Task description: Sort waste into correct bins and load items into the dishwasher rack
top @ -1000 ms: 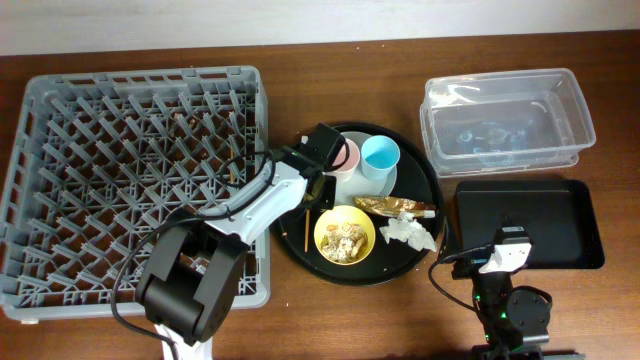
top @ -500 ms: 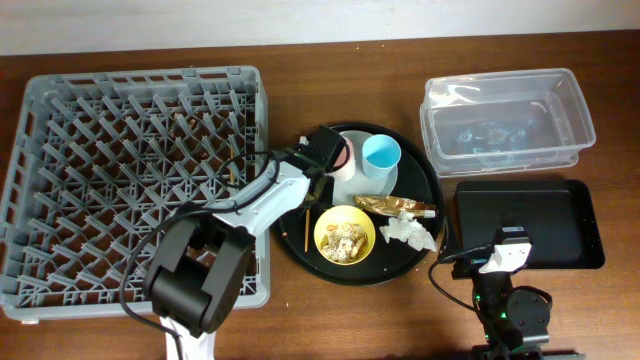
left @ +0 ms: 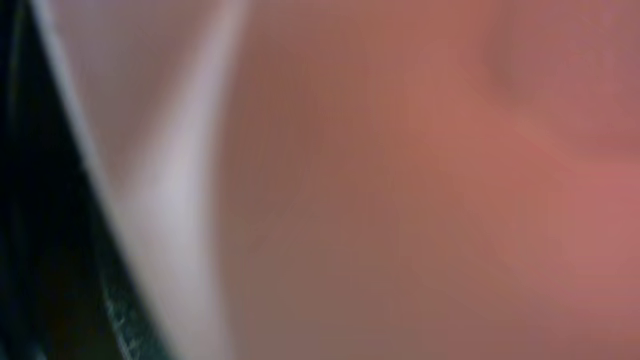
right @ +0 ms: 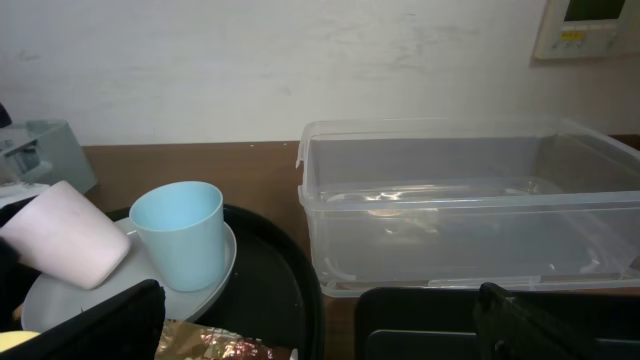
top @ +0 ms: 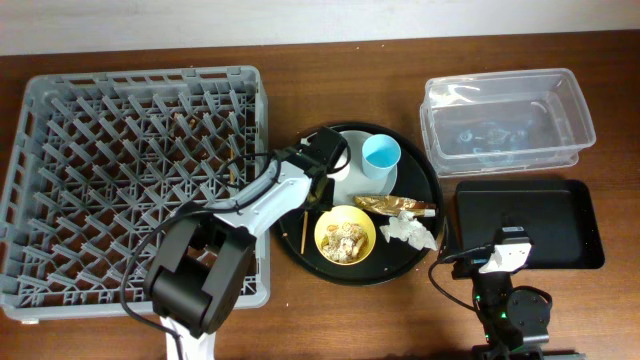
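My left gripper sits over the pink cup on the grey-green plate, hiding it from above. In the right wrist view the pink cup leans tilted beside the light-blue cup. The left wrist view shows only a pink blur. The light-blue cup stands upright on the plate. The yellow bowl holds the food scraps. The foil wrapper and the tissue lie to the right of it. A chopstick lies left of the bowl. My right gripper is open and empty by the black tray.
All the dishes and waste sit on a large round black tray. The grey rack fills the left side. The clear tub stands at the back right, above the black tray. The right arm base is at the front right.
My left gripper has barely moved and is still over the pink cup, which is still covered from above. The right arm has not moved.
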You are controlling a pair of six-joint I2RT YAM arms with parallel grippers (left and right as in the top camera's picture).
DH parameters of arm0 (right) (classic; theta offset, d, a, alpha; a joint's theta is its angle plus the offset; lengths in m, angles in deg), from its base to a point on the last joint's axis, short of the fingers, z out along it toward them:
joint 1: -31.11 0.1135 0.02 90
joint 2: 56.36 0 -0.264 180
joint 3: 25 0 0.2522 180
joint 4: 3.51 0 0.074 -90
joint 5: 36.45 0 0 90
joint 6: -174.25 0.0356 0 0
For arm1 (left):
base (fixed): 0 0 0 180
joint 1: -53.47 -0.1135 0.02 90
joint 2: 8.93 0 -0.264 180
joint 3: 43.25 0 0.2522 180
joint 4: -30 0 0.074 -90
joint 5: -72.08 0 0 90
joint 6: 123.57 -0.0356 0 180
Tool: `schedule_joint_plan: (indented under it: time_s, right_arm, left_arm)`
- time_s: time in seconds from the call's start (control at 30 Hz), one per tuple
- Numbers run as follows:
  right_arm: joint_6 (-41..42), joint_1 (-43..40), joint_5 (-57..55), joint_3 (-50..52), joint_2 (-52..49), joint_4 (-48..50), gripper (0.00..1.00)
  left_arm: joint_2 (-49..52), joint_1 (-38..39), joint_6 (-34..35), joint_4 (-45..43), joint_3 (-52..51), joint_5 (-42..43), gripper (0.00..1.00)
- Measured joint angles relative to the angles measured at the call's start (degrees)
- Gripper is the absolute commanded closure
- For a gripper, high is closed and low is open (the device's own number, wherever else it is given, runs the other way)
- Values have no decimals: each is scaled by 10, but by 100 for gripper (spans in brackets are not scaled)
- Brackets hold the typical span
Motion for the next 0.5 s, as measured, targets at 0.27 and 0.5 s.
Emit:
schedule_joint_plan:
  time_s: [0.27, 0.5]
  right_arm:
    - [0, 0, 0, 0, 0, 0, 1]
    - [0, 0, 0, 0, 0, 0, 1]
  left_arm:
    - [-118, 0, 0, 31, 1, -2, 99]
    - [-127, 0, 0, 38, 2, -2, 99]
